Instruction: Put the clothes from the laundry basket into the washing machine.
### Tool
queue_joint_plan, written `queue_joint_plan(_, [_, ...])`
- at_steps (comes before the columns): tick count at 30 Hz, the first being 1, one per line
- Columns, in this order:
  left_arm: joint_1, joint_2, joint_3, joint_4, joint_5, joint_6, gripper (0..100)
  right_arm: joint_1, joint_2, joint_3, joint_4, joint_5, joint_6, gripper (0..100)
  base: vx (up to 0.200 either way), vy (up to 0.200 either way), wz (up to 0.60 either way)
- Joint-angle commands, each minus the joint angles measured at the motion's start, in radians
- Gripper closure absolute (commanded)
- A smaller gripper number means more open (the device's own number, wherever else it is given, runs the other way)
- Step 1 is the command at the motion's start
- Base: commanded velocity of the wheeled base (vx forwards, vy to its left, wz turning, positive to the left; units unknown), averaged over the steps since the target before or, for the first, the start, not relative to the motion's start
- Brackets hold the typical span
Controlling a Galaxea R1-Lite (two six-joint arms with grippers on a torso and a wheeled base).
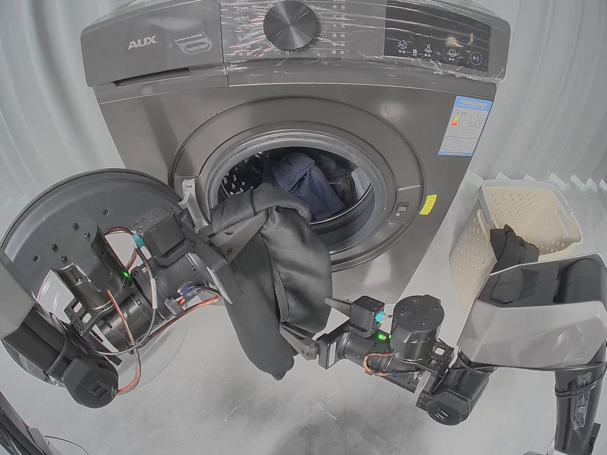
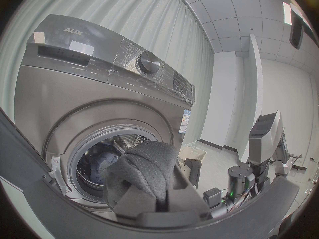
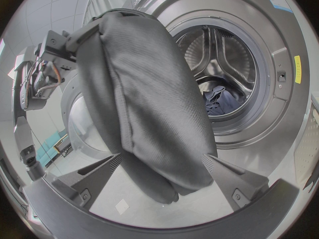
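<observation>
The left gripper (image 1: 221, 238) was clamped on the top fold of a dark grey garment (image 1: 284, 273), holding it against the lower left rim of the washing machine (image 1: 354, 115) door opening (image 1: 297, 184). The rest of the cloth hung outside in a long loop toward the floor. The right gripper (image 3: 161, 163) waited lower down with its fingers spread wide on either side of the hanging part, gripping nothing. The likeliest trouble lay in that dangling tail. If the upper hold alone pushed inward, the loose end could drag over the sill, stay outside the drum or snag on the door seal. A late or shallow close by the lower fingers might gather only an edge and let the bulk slide away. The open door (image 1: 82, 222) stood just beside the left arm, leaving little room for a swing. The left wrist view showed the fabric pinched between its own fingers. The right wrist view looked deep into the drum, where a blue garment (image 3: 219, 100) lay at the bottom. The head view gave the full drop of the cloth, and also took in the laundry basket (image 1: 531, 216) to the right, with another dark piece (image 1: 509, 254) draped over its rim.
</observation>
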Motion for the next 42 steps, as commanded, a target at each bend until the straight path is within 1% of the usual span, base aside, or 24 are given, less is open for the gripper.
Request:
queue_joint_plan(1, [-0.001,-0.002,0.000,-0.001,0.000,-0.002,100,-0.030,0.059,-0.068,-0.001,0.000,0.000,0,0.000,0.000,0.00])
queue_joint_plan(4, [-0.001,-0.002,0.000,-0.001,0.000,-0.003,100,-0.028,0.069,-0.089,0.001,0.002,0.000,0,0.000,0.000,0.00])
queue_joint_plan(5, [-0.001,-0.002,0.000,-0.001,0.000,-0.003,100,-0.028,0.069,-0.089,0.001,0.002,0.000,100,0.000,0.000,0.00])
queue_joint_plan(7, [-0.003,0.000,0.001,-0.001,0.000,-0.003,100,-0.016,0.087,-0.117,-0.004,-0.001,0.003,100,0.000,0.000,0.00])
queue_joint_plan(12, [-0.006,-0.002,0.001,-0.001,0.000,-0.006,100,-0.018,0.079,-0.151,-0.004,-0.009,0.010,100,0.000,0.000,0.00])
queue_joint_plan(15, [-0.006,0.000,0.001,-0.001,0.000,-0.006,100,-0.021,0.070,-0.151,-0.004,-0.009,0.011,100,0.000,0.000,0.00])
queue_joint_plan(20, [-0.004,-0.002,0.001,-0.001,0.000,-0.008,100,-0.030,0.013,-0.120,-0.004,-0.012,0.019,100,0.000,0.000,0.00])
queue_joint_plan(23, [0.000,0.000,0.001,-0.001,0.000,-0.005,100,-0.035,-0.027,-0.074,-0.004,-0.017,0.020,100,0.000,0.000,0.00])
queue_joint_plan(27, [0.016,0.003,0.000,-0.001,0.000,-0.008,100,-0.041,-0.137,0.039,-0.004,-0.015,0.019,100,0.000,0.000,0.00])
queue_joint_plan(28, [0.016,0.003,0.000,-0.001,0.000,-0.008,100,-0.041,-0.137,0.039,-0.004,-0.015,0.019,100,0.000,0.000,0.00])
queue_joint_plan(29, [0.039,0.003,-0.002,-0.001,-0.002,-0.008,100,-0.053,-0.223,0.104,-0.004,-0.014,0.017,100,0.000,0.000,0.00])
queue_joint_plan(31, [0.057,0.004,-0.008,-0.001,-0.002,-0.008,100,-0.059,-0.307,0.162,-0.004,-0.012,0.016,100,0.000,0.000,0.00])
queue_joint_plan(35, [0.079,0.007,-0.012,-0.001,-0.002,-0.006,100,-0.094,-0.464,0.243,-0.004,-0.012,0.019,100,0.000,0.000,0.00])
queue_joint_plan(36, [0.079,0.006,-0.011,-0.001,-0.002,-0.006,100,-0.101,-0.478,0.247,-0.004,-0.012,0.019,100,0.000,0.000,0.00])
queue_joint_plan(37, [0.079,0.003,-0.006,-0.001,-0.002,-0.006,100,-0.122,-0.519,0.248,-0.004,-0.011,0.019,100,0.000,0.000,0.00])
queue_joint_plan(38, [0.079,0.003,-0.006,-0.001,-0.002,-0.006,100,-0.122,-0.519,0.248,-0.004,-0.011,0.019,100,0.000,0.000,0.00])
queue_joint_plan(40, [0.077,0.000,0.004,-0.001,-0.003,-0.003,100,-0.174,-0.559,0.225,0.001,-0.006,0.014,100,0.000,0.000,0.00])
queue_joint_plan(42, [0.074,-0.002,0.009,-0.001,-0.003,0.000,100,-0.197,-0.563,0.213,0.001,-0.006,0.014,100,0.000,0.000,0.00])
